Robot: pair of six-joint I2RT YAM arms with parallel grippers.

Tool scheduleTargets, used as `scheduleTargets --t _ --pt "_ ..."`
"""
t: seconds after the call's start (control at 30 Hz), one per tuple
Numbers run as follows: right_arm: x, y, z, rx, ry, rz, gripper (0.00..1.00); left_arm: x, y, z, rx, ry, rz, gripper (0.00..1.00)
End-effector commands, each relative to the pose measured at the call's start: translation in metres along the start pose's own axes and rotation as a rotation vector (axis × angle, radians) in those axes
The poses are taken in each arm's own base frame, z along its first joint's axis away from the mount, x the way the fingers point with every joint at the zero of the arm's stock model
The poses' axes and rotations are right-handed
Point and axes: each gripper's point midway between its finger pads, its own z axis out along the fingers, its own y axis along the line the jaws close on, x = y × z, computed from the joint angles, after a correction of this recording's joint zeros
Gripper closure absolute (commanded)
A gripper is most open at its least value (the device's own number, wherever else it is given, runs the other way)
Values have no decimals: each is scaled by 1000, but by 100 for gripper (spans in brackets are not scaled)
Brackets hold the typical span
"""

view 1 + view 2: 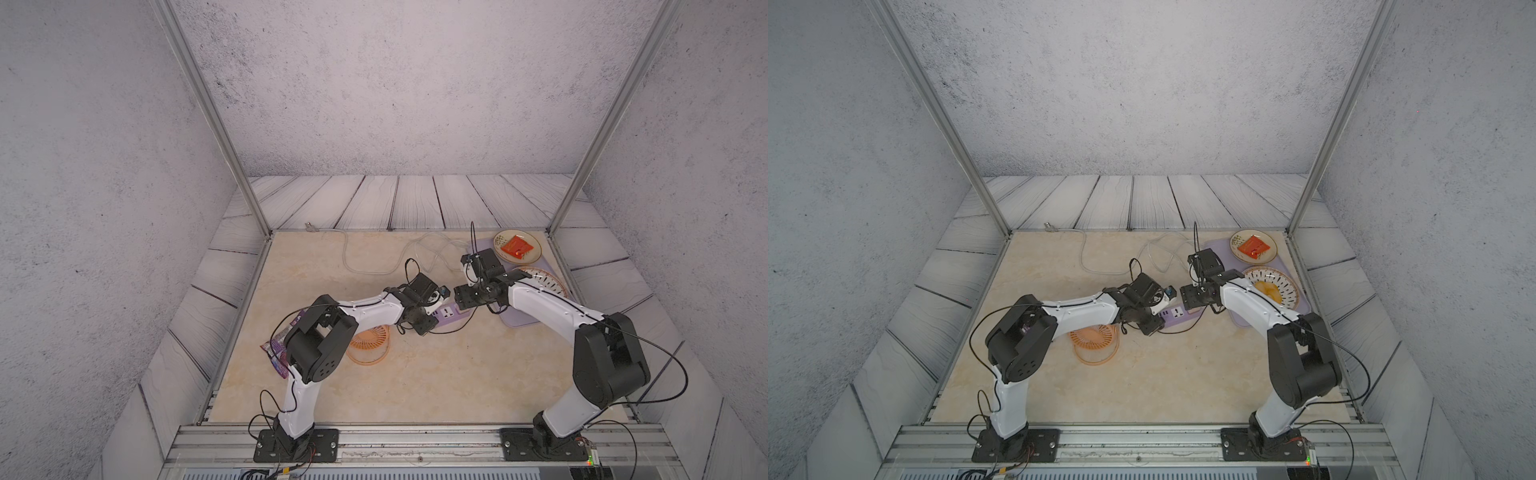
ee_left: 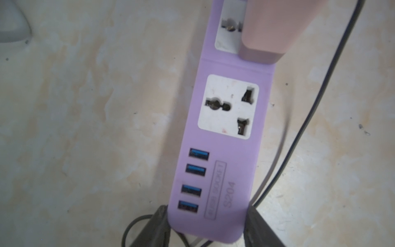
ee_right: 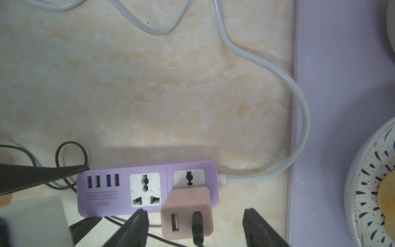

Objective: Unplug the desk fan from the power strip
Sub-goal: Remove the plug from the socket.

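Clamping the USB end of the power strip (image 2: 235, 154) with the left gripper (image 2: 206, 216), jaws closed against its two long sides. Straddling the pinkish-beige plug cube (image 3: 186, 198), seated in the socket nearest the whitish-grey cord (image 3: 307, 119), with the right gripper (image 3: 194, 216), jaws open and clear of it on both sides. Thin black cable (image 3: 197, 228) plugged into that cube. Strip flat on the table (image 1: 436, 374) between both arms; orange desk fan (image 1: 372, 338) nearer the robot, partly under the left forearm.
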Motion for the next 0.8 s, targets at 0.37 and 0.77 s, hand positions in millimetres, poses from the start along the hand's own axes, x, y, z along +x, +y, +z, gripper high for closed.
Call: scheduleTargets --t 0.37,0.77 --pt "5 4 9 -13 56 -33 24 4 10 -1 -35 1 -3 41" --pt "7 8 17 -27 79 -50 26 3 9 1 -30 -2 6 46"
